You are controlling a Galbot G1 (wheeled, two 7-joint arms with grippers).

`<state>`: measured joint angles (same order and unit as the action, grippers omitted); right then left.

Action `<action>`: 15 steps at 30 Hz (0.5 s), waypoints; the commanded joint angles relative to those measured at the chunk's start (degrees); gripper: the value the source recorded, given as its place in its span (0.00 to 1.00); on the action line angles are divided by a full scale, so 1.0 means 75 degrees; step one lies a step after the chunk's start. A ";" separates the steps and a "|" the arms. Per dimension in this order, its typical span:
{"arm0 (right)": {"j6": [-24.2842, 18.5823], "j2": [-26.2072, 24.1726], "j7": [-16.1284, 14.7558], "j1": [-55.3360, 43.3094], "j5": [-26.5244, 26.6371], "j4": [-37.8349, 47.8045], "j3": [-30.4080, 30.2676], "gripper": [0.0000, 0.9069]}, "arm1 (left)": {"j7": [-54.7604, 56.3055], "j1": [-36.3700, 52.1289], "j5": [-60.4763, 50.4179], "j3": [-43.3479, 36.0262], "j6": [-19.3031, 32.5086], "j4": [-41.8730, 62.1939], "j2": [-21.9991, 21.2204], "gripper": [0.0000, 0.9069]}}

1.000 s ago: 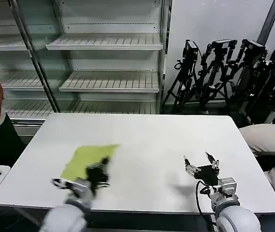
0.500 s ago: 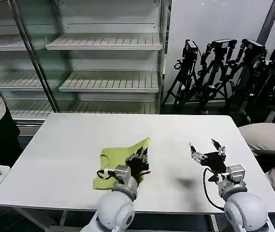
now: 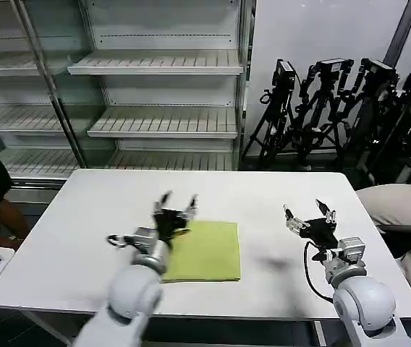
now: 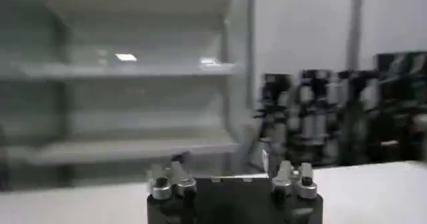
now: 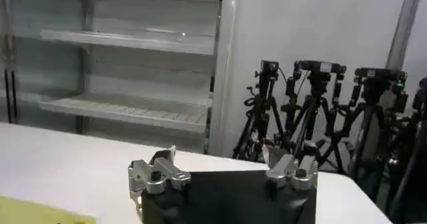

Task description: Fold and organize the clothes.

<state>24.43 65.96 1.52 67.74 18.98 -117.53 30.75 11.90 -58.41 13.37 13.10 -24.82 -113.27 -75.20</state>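
left gripper (image 3: 176,203) fingers spread, empty, above shirt's left edge | shirt (image 3: 207,251) folded flat, mid-table (image 3: 82,217) | right gripper (image 3: 308,214) spread, empty, well right | advice: lift clear without snagging, then square edges

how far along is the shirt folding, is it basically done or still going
Mostly done, it seems. Done: the lime shirt lies flat on the white table as a tidy rectangle, no sleeves or collar sticking out. In hand: nothing; the left gripper is open above the shirt's far left corner, and the right gripper is open, raised off to the right. Left: perhaps another fold or placing it somewhere.
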 commanded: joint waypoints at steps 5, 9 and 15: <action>-0.0031 0.0142 -0.0064 -0.0189 -0.0647 0.0333 -0.0109 1.00 | -0.2073 -0.0599 -0.1061 0.3029 0.2058 0.1576 0.1617 1.00; -0.0440 0.0187 -0.0073 -0.0262 -0.0939 0.0569 -0.0144 1.00 | -0.2071 -0.0375 -0.1069 0.2803 0.2194 0.1639 0.1486 1.00; -0.0764 0.0221 -0.0137 -0.0470 -0.1339 0.0839 -0.0260 1.00 | -0.2066 -0.0260 -0.1087 0.2738 0.2292 0.1701 0.1427 1.00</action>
<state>22.23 67.36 0.87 65.74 13.52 -114.07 29.49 0.04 -60.62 7.05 29.26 -11.90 -103.50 -67.03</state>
